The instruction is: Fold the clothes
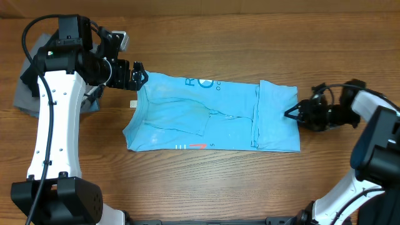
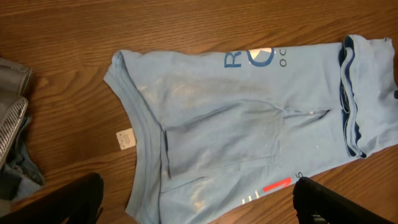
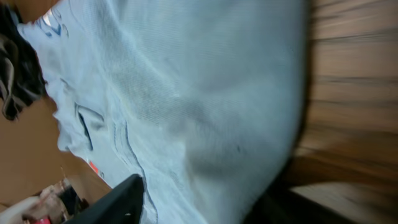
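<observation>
The light blue T-shirt (image 1: 206,119) lies flat mid-table as a long rectangle, its right end folded over. It also shows in the left wrist view (image 2: 236,124) and fills the right wrist view (image 3: 186,93). Its white tag (image 1: 133,104) sticks out at the collar on the left (image 2: 126,138). My left gripper (image 1: 136,75) hovers open and empty over the shirt's top-left corner (image 2: 199,202). My right gripper (image 1: 289,114) is low at the shirt's right edge, turned sideways, with its fingers apart and the fabric edge between them (image 3: 217,205).
A pile of grey and black garments (image 1: 25,94) lies at the table's far left, under the left arm, and shows at the left edge of the left wrist view (image 2: 12,124). Bare wooden table (image 1: 206,187) surrounds the shirt.
</observation>
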Robot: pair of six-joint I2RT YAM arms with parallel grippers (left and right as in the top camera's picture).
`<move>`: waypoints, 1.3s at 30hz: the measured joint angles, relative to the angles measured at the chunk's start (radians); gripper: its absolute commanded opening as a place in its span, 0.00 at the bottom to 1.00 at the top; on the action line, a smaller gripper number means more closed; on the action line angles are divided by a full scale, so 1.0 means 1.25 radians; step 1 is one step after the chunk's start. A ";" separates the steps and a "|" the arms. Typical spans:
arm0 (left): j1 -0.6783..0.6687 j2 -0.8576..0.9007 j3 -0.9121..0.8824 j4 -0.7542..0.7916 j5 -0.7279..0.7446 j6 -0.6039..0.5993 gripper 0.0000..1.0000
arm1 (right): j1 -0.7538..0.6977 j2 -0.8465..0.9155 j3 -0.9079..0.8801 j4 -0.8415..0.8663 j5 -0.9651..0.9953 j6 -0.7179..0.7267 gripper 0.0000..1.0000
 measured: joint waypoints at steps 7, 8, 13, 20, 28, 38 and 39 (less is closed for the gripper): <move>0.000 0.000 0.000 0.000 0.000 0.000 1.00 | 0.060 0.006 -0.011 0.034 0.025 0.003 0.23; 0.000 0.000 0.000 0.000 0.000 0.000 1.00 | 0.060 0.007 -0.012 0.037 0.030 0.009 0.21; 0.000 0.000 0.000 0.000 0.000 0.000 1.00 | 0.045 0.012 -0.011 0.027 0.038 0.052 0.04; 0.000 0.000 0.000 0.000 0.000 0.000 1.00 | 0.002 0.013 0.035 -0.064 0.110 0.119 0.04; 0.000 0.000 0.000 0.000 0.000 0.000 1.00 | 0.020 -0.080 0.072 -0.108 0.239 0.202 0.04; 0.000 0.000 0.000 0.001 0.000 0.000 1.00 | 0.242 -0.221 0.080 -0.120 0.374 0.352 0.04; 0.000 0.000 0.000 0.001 0.000 0.000 1.00 | 0.274 -0.223 0.080 -0.117 0.392 0.370 0.04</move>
